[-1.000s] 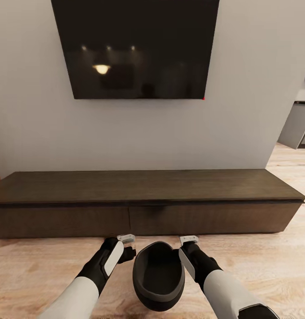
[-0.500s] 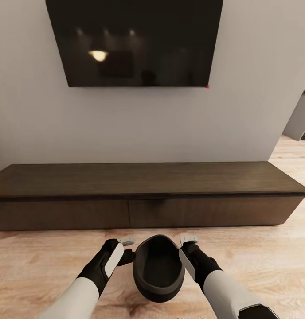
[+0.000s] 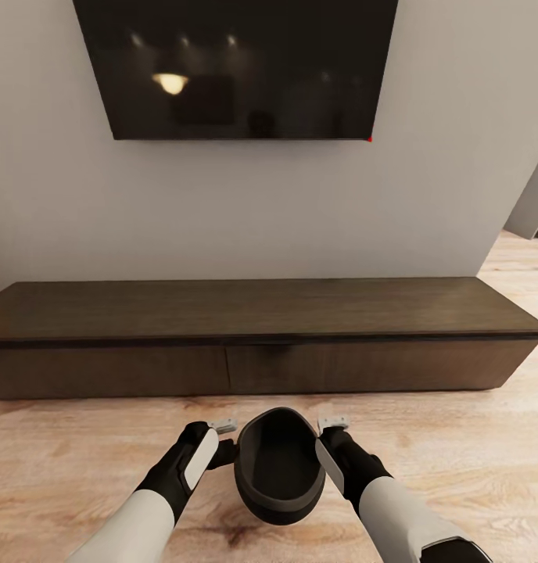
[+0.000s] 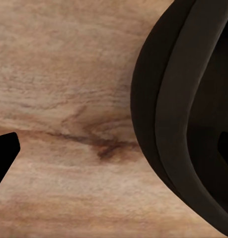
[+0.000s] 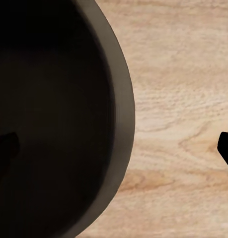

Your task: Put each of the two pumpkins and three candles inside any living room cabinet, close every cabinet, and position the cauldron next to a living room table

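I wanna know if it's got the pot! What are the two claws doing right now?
Left claw: open, fingers wide on either side of the cauldron wall.
Right claw: open, straddling the cauldron rim too.

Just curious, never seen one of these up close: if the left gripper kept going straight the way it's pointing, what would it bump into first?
Probably the cauldron, since the left wrist camera shows its rim between the fingers; depth is unclear.

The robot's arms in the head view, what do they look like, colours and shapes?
Both arms have smooth white forearm shells and black wrist sections. The left gripper and right gripper are black, each with a pale side panel and a small light grey block on top. No cables visible.
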`<state>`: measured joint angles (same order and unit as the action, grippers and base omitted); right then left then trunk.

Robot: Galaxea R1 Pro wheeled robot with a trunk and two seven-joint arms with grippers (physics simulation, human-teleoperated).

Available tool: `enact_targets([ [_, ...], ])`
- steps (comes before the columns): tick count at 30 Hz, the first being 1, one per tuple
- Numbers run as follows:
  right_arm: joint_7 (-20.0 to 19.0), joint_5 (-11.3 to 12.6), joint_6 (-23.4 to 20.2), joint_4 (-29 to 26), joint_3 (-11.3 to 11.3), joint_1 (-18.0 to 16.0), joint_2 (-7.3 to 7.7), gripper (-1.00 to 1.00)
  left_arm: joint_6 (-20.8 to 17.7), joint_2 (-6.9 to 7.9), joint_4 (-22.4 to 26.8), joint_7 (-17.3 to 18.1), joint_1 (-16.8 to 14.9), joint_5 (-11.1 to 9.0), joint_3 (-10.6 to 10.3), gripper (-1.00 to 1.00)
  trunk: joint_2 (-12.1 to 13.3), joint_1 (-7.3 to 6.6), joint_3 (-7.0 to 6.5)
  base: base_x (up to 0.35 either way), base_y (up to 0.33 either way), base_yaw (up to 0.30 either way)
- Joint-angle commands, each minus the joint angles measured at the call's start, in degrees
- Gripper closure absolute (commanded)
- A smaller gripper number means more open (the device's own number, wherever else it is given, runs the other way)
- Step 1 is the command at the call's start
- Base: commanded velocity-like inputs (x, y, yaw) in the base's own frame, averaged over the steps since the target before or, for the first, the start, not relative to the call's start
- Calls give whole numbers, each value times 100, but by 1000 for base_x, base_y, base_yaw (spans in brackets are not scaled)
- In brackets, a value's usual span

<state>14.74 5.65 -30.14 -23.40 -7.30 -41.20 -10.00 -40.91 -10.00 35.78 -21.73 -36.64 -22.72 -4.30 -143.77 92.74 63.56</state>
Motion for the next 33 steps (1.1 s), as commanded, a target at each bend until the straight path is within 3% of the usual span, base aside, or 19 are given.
enact_targets([
  [1, 54, 59, 20, -7, -26, -2, 0, -100, -12, 0, 8, -50, -2, -56, -10, -100, -2, -1, 5, 0, 0, 0],
  [10, 55, 59, 97, 1, -26, -5, 0, -100, -1, 0, -44, -27, -2, -55, -8, -100, -2, -1, 5, 20, -1, 0],
  [19, 55, 51, 104, 2, -26, -3, 0, -100, 4, 0, -186, -24, -2, -49, -10, -100, -2, -1, 5, 199, -43, 0],
  [33, 55, 46, 124, 2, -29, -4, 0, -100, 137, 0, -204, -15, -2, -44, -15, -100, -2, -1, 5, 8, -2, 0],
])
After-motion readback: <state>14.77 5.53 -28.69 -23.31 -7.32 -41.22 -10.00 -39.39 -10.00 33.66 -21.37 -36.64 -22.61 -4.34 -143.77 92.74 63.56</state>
